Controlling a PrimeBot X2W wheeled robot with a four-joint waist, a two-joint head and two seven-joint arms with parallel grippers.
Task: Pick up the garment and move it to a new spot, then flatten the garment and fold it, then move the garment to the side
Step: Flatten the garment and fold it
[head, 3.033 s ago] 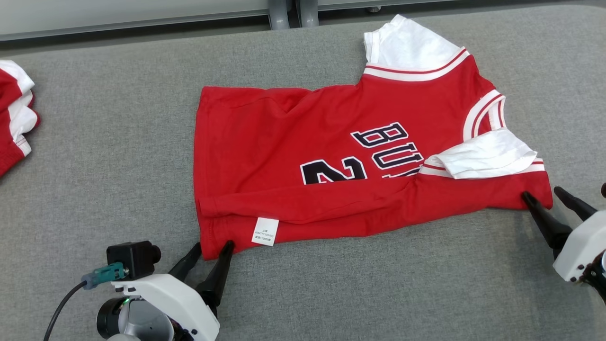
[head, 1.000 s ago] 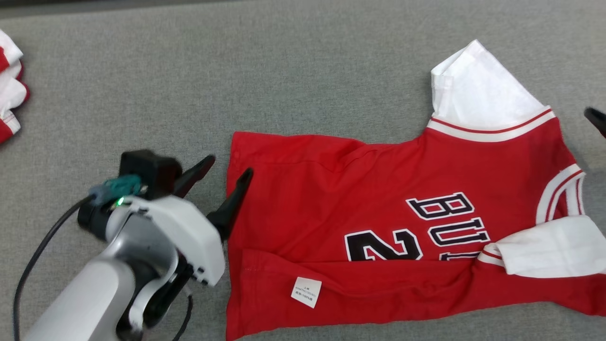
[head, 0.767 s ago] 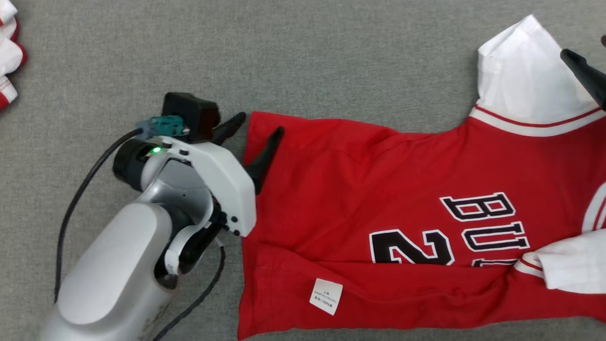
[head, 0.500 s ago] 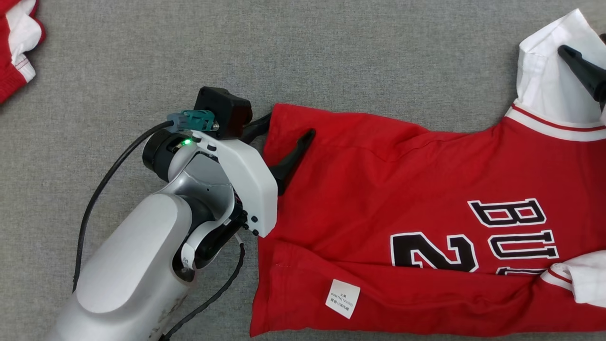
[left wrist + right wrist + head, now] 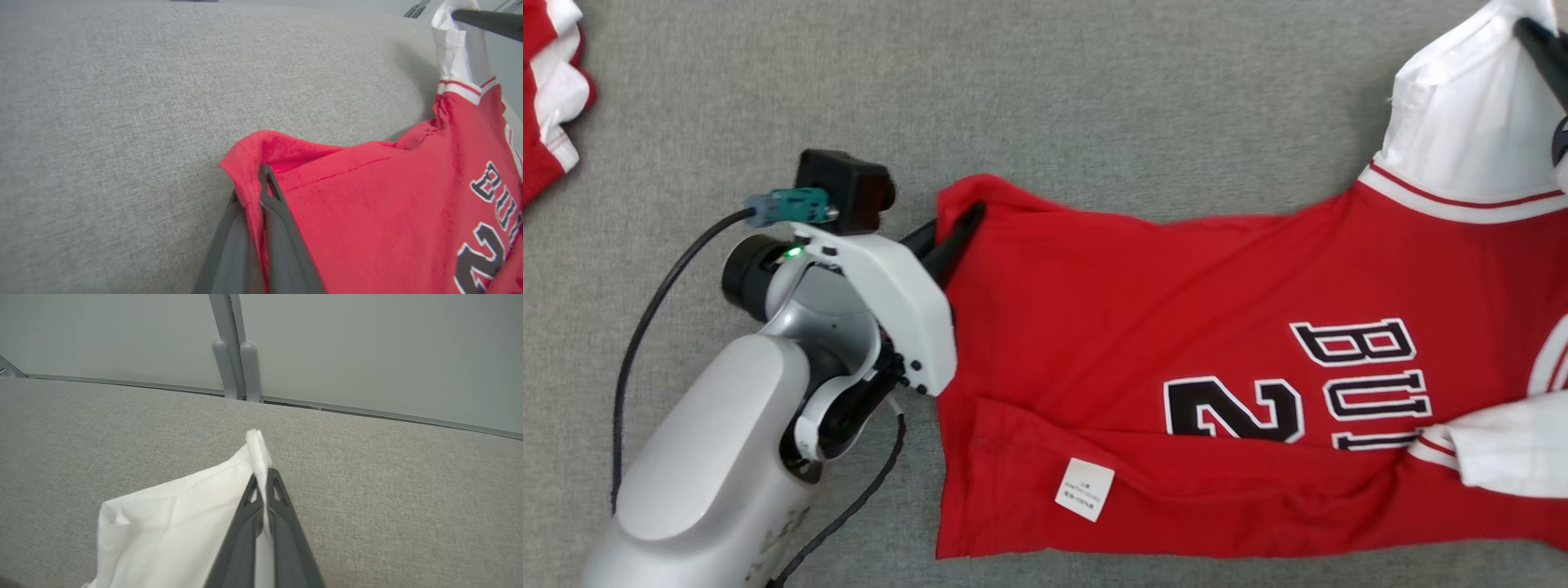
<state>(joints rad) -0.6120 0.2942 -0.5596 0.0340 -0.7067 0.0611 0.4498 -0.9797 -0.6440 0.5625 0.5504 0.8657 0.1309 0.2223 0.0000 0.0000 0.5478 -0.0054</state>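
Shirt [image 5: 1143, 310]: red, white trim, dark lettering and numeral; spread on grey counter [image 5: 1094, 90], near edge folded over. Left hand [image 5: 253, 185]: fingers clamped on far hem corner, corner raised. Right hand [image 5: 265, 477]: fingers clamped on tip of far white sleeve [image 5: 171, 514].

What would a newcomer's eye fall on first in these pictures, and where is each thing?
The red jersey with dark lettering, spread across the grey surface, stands out most. In the head view, the left hand is shut on its upper left corner, and the right hand pinches the white sleeve at the upper right.
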